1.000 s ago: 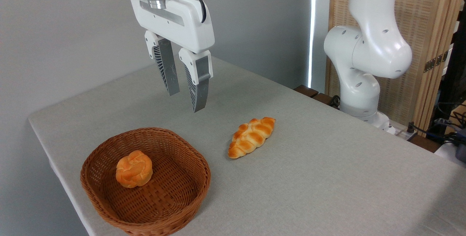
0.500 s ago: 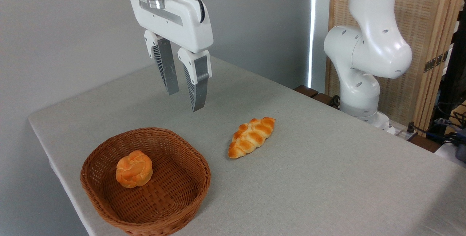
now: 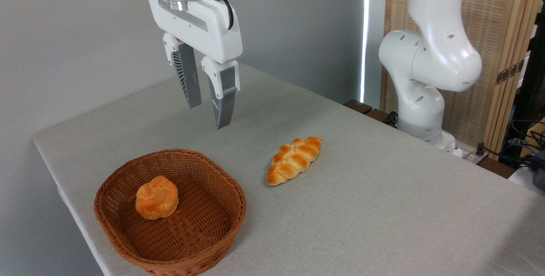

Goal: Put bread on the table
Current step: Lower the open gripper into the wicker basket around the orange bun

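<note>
- Bread: small round golden-orange bun, lying inside the wicker basket, on the basket floor toward its left side, close to the left wall. Not on the cloth.
- Orientation of bread: knotted, swirled top faces up. Outline is near-round, so no clear long axis can be read; it points no particular way.
- Gripper: hangs in the air above the table, up and behind the basket's far rim, well apart from the bread. Fingers point down with a slight tilt toward the right.
- Fingers: apart with a wide gap between them; nothing is held between them.
- Braided loaf: lies on the bare table to the right of the basket, apart from it. Long axis runs diagonally, from lower left to upper right.
- Basket: sits near the front left corner of the table, upright, open side up.
- Arm base: white, stands beyond the table's far right edge.
</note>
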You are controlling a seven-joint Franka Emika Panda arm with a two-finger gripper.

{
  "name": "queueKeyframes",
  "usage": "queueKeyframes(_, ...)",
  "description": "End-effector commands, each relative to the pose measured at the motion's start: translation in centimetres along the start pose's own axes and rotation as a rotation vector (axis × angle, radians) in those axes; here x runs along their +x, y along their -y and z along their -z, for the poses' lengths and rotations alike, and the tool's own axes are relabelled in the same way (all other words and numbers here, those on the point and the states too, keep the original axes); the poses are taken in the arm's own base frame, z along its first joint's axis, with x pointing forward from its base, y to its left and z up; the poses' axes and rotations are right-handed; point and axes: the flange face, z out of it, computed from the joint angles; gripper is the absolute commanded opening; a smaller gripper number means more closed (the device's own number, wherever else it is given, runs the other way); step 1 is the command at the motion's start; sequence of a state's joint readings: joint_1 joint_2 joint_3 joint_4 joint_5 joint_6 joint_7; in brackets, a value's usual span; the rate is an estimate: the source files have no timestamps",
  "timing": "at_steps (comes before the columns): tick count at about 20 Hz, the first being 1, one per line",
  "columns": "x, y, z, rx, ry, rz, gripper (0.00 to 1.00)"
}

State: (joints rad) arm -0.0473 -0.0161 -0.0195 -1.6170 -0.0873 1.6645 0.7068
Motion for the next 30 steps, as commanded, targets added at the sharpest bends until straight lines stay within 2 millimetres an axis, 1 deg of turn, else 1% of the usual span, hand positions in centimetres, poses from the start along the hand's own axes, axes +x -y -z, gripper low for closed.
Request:
queueKeyframes(1, 0.6, -0.2, -0.8, 0.029, -0.066, -0.014, 1.00)
queueKeyframes(4, 1.5, -0.5, -2.2, 0.058, -0.116, -0.022, 1.00)
queueKeyframes(6, 2.4, -1.6, -3.4, 0.075, -0.156, -0.042, 1.00)
queueKeyframes(10, 3.4, -2.7, -6.2, 0.114, -0.206, -0.064, 1.00)
queueKeyframes(13, 3.7, -3.1, -7.0, 0.130, -0.224, -0.075, 1.00)
queueKeyframes(19, 3.7, -2.9, -9.3, 0.168, -0.256, -0.074, 1.00)
queueKeyframes(23, 3.6, -2.6, -11.7, 0.203, -0.287, -0.069, 1.00)
queueKeyframes(26, 3.9, -3.5, -12.9, 0.192, -0.271, -0.102, 1.00)
queueKeyframes(28, 4.0, -3.7, -13.8, 0.188, -0.262, -0.112, 1.00)
queueKeyframes(30, 4.1, -3.5, -14.2, 0.205, -0.280, -0.112, 1.00)
